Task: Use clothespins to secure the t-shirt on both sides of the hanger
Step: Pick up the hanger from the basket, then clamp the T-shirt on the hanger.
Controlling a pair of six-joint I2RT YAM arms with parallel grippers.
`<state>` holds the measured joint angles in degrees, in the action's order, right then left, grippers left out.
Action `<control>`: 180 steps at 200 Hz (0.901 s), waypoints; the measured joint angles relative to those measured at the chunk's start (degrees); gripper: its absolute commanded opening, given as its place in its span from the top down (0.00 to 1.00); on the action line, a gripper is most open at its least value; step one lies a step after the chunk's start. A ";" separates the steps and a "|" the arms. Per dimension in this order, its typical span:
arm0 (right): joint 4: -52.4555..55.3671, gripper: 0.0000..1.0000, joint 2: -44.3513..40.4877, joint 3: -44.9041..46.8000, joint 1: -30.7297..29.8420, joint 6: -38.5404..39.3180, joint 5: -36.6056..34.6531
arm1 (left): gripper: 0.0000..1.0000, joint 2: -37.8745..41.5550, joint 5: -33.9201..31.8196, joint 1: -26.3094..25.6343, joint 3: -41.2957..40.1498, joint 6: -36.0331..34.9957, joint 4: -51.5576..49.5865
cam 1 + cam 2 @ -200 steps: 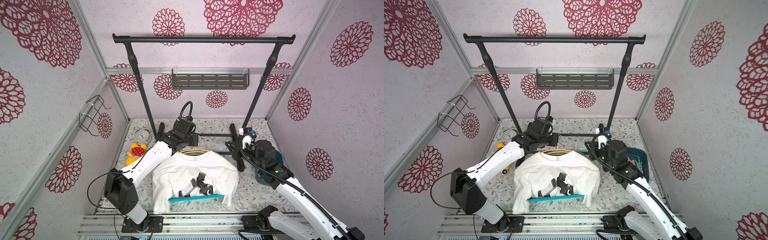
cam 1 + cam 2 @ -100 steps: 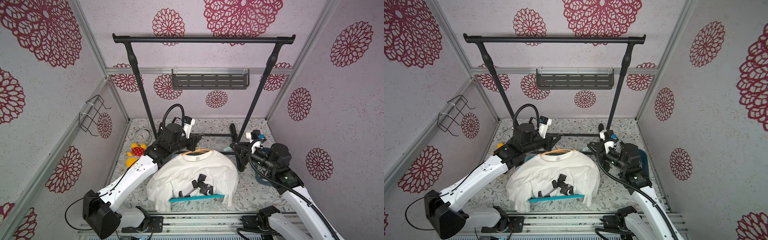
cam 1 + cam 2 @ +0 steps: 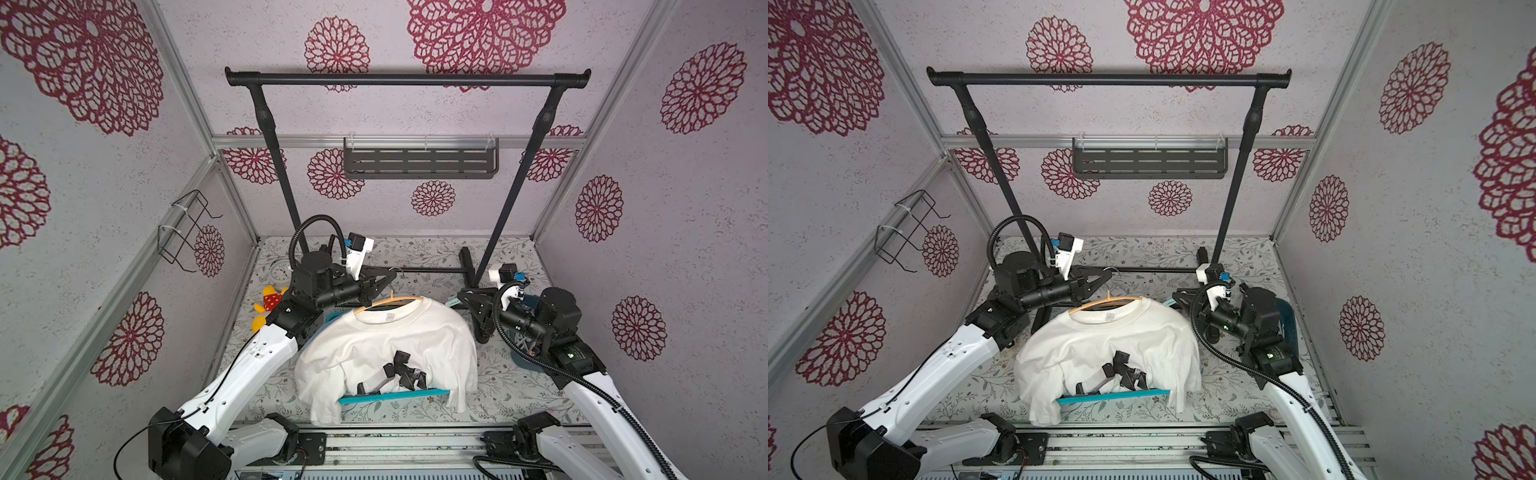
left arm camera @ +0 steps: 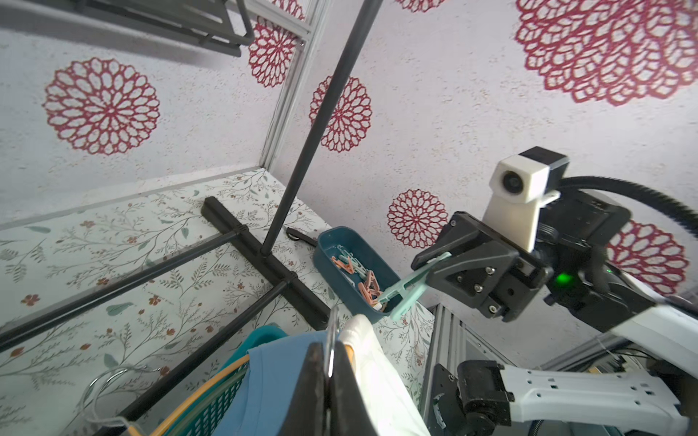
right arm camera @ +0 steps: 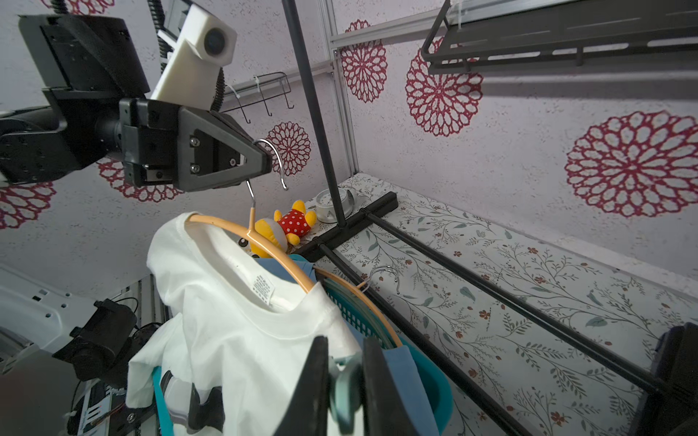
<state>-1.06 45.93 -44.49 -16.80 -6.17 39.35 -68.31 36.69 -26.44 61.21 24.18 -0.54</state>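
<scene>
A white t-shirt [image 3: 390,340] hangs on an orange hanger [image 3: 392,300] and drapes over a teal basket. My left gripper [image 3: 388,276] is shut on the hanger's metal hook [image 5: 277,158], and the wrist view shows the wire [image 4: 332,332] pinched between the jaws of the left gripper [image 4: 329,355]. My right gripper [image 3: 459,297] hovers beside the shirt's right shoulder. It is shut on a mint green clothespin [image 5: 345,381], whose long end [image 4: 411,283] sticks out of the jaws. More clothespins [image 4: 362,279], pink and mint, lie in a dark blue tray [image 4: 332,234].
The black clothes rail [image 3: 407,79] stands behind, its base bars [image 3: 467,266] on the floor. The teal basket [image 3: 395,395] holds a blue garment [image 5: 400,370] and a second hanger [image 5: 385,271]. A plush toy [image 3: 270,299] and a clock [image 3: 280,270] lie at the left.
The left arm has swung its elbow toward the front and turned its wrist, with the tips still at the hanger hook. The right arm's wrist has turned a little, still holding the clothespin.
</scene>
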 measured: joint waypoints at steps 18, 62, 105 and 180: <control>-0.63 1.00 0.00 0.00 0.02 0.26 1.66 | 1.00 0.48 5.57 2.14 -0.07 0.11 2.47; -1.33 1.00 -0.46 -0.02 0.04 0.57 5.88 | 1.00 0.85 16.57 3.61 0.35 -0.46 5.70; -1.60 1.00 -0.94 -0.33 0.04 0.46 9.62 | 1.00 1.44 22.36 3.80 0.57 -0.92 7.56; -1.73 1.00 -2.69 -0.33 -0.09 0.17 14.45 | 1.00 2.25 29.05 3.89 0.57 0.26 11.91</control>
<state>-2.79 43.24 -44.82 -16.88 -6.00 53.80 -66.06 65.73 -22.55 61.78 24.45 11.38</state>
